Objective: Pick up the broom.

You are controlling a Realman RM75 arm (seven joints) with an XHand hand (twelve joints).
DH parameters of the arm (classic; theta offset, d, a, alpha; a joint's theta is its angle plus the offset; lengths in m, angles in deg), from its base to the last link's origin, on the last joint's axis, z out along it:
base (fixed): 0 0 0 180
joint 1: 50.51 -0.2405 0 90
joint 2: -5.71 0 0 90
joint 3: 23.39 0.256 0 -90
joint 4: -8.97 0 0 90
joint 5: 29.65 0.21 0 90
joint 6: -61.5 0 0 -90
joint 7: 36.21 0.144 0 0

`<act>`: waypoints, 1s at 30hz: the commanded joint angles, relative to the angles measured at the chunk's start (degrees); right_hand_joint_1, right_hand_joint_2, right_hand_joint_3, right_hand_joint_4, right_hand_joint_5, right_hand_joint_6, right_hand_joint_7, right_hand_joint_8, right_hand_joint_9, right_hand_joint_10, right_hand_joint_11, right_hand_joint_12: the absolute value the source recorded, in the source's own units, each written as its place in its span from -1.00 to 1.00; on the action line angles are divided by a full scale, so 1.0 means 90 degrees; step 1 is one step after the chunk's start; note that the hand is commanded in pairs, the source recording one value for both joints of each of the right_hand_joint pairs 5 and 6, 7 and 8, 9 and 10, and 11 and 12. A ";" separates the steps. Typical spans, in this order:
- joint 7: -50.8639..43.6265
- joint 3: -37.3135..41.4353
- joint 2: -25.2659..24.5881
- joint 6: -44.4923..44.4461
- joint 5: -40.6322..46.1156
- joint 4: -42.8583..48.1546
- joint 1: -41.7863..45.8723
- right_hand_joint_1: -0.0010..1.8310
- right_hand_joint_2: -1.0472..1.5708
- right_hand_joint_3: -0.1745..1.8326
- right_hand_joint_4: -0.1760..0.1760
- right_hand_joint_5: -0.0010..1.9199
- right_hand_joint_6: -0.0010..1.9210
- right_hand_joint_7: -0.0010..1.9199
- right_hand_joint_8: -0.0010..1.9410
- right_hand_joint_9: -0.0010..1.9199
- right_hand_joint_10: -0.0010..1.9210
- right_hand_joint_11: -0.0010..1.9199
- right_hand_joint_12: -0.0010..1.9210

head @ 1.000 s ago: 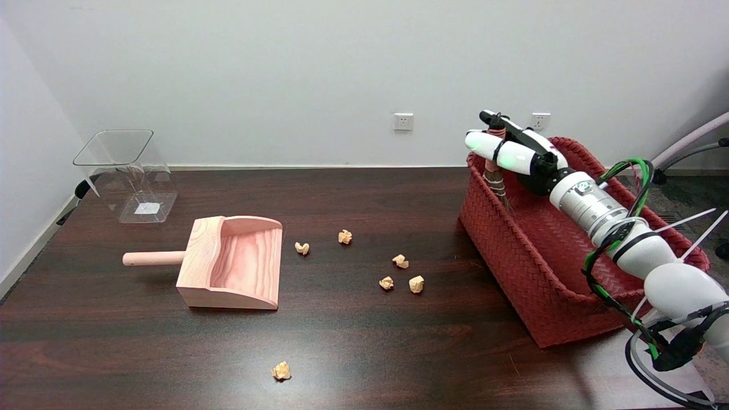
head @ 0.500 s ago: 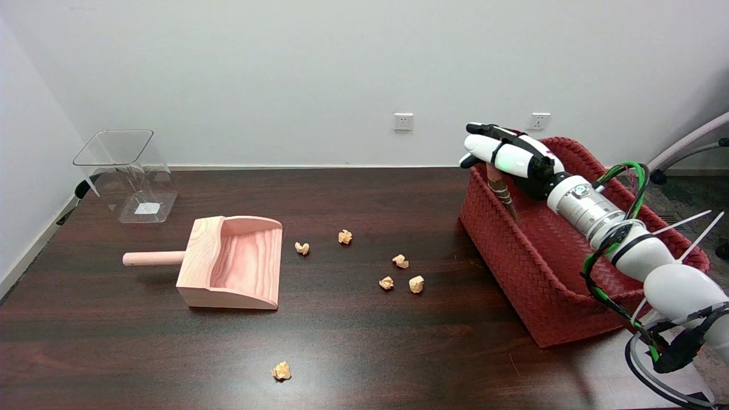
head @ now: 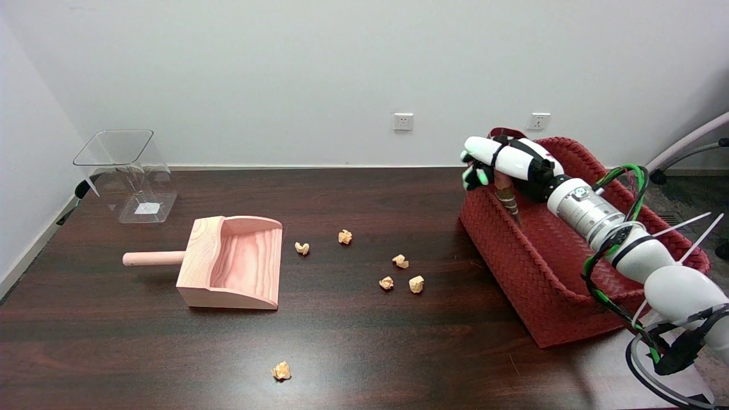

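The broom [head: 506, 197] stands leaning inside the red woven basket [head: 512, 267] at its far left corner. Only a short brown wrapped stretch of it shows below my hand, and a reddish strap pokes out above. My right hand [head: 500, 161] sits over the basket's rim with its fingers [head: 472, 173] curled down around the broom's handle, gripping it. The broom's lower end is hidden inside the basket.
A wooden dustpan [head: 230, 262] lies left of centre on the dark table [head: 364, 341], handle pointing left. Several crumpled paper scraps [head: 401, 261] are scattered between it and the basket, one [head: 281, 370] near the front. A clear plastic bin [head: 126, 173] stands at the far left.
My hand has come down onto the broom's handle, and its outstretched fingers have curled closed around it. The broom's upper part has vanished under the hand.
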 commanded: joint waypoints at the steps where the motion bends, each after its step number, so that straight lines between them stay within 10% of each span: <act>1: -0.0037 0.0348 -0.0151 -0.0001 -0.0056 0.0067 0.0358 -0.33 0.68 -1.00 0.00 0.32 0.32 0.69 0.67 0.32 0.32 0.32 0.32; 21: -0.0188 0.1138 -0.0525 -0.0311 -0.0086 0.0338 0.1094 -0.12 0.63 -0.98 0.00 1.00 1.00 1.00 0.98 1.00 1.00 1.00 1.00; 30: -0.0188 0.1032 -0.0516 -0.1222 -0.0092 0.0369 0.1073 -0.10 0.83 -0.54 0.00 1.00 1.00 1.00 0.98 1.00 1.00 1.00 1.00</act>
